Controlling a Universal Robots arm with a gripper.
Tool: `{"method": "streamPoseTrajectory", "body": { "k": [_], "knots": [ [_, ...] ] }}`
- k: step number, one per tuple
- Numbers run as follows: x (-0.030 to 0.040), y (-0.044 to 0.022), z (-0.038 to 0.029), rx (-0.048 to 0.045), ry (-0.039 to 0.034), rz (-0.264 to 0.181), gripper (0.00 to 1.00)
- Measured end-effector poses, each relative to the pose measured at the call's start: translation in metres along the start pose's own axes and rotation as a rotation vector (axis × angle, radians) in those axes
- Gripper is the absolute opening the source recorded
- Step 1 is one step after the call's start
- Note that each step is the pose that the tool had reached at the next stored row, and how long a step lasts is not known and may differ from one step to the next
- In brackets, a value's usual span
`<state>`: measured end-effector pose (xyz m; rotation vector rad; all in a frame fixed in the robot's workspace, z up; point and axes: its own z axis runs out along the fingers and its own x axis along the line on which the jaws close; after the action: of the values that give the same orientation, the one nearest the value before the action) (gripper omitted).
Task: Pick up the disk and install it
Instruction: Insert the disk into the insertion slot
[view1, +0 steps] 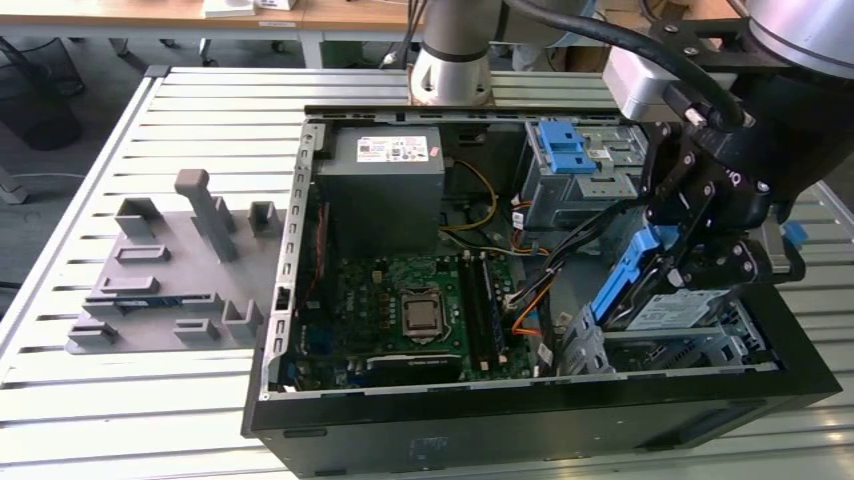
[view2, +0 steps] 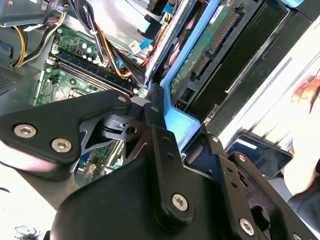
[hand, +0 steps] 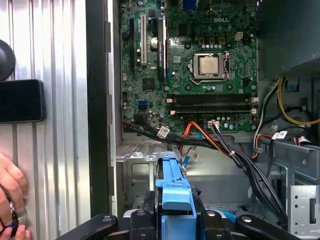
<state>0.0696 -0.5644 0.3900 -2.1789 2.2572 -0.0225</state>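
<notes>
Jaws of the gripper are closed on the disk, which is tilted just above the metal drive bay, lower right of the exterior view, inside the open computer case.

disk over lower bay; cables crowd beside; motherboard side open.

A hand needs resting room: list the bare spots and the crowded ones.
Bare: slatted metal table beyond and before the grey plastic fixture. Crowded: open black computer case, where the gripper holds the blue-framed silver disk.
</notes>
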Motion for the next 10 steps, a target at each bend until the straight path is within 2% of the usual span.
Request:
{"method": "streamPoseTrajectory", "body": {
  "k": [10],
  "knots": [
    [0.0000, 0.0001, 0.0059, 0.0000, 0.0000, 0.000, 0.37]
  ]
}}
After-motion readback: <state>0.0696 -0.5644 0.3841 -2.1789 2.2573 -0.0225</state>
